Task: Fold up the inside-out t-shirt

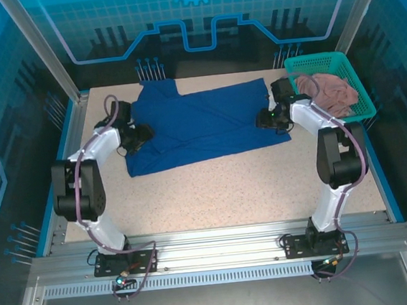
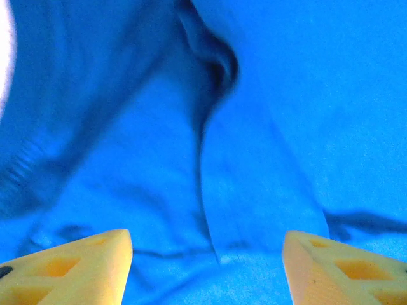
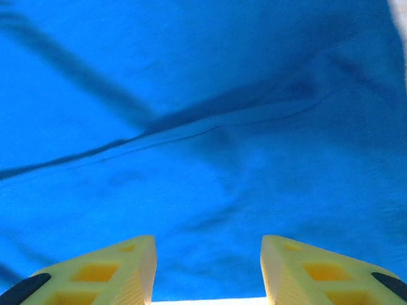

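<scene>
Found the left gripper (image 1: 138, 136) low over the left end of the inside-out t-shirt (image 1: 201, 124), jaws spread wide and clamped on nothing. Checked the left wrist view: yellow fingers (image 2: 76, 267) well apart, blue cloth lying slack between and beyond them, with a seam running away from the gap toward a deep pucker. Found the right gripper (image 1: 269, 119) at the opposite, right end of the garment, jaws parted to a moderate width, likewise holding nothing. Checked the right wrist view: fingers (image 3: 108, 273) apart over creased fabric, with a thin strip of pale surface showing between them at the cloth's edge. Located the t-shirt spread flat across the far half of the table (image 1: 229, 193), bracketed end to end by the two grippers; far-left portion reaching close to the far edge, near hem slanting across the middle, near half bare. Noted a teal basket (image 1: 292, 63) at the far right corner, just beside the right gripper and clear of the blue cloth. Noted a dusty-pink garment (image 1: 327, 91) bundled inside the basket.
</scene>
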Available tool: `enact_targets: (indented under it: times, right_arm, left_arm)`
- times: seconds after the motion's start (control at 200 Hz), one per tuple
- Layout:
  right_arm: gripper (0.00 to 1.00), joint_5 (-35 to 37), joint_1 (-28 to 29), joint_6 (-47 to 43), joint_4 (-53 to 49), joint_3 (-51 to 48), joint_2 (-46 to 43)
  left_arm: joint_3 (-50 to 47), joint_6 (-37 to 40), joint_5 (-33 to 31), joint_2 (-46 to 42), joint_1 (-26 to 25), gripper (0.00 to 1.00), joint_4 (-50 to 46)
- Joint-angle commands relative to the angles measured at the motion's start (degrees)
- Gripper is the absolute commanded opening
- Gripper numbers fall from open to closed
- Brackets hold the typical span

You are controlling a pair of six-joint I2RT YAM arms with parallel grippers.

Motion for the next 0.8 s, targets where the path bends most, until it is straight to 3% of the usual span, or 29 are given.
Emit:
enact_targets:
  times: [0.0, 0.465, 0.795]
  right_arm:
    - [0.48, -1.46, 0.66, -1.02, 1.19, -1.57, -1.66]
    - [0.47, -3.12, 0.66, -0.17, 1.54, -1.87, -1.02]
    - [0.47, -3.04, 0.49, -0.23, 1.85, -2.7, -0.55]
  left_arm:
    - [-4.0, -2.61, 3.9, -0.79, -2.19, 0.66, 7.09]
    - [0.28, -1.64, 5.21, 8.15, -3.75, 0.65, 7.7]
    - [5.29, -1.47, 7.04, 12.48, -3.93, 0.53, 7.36]
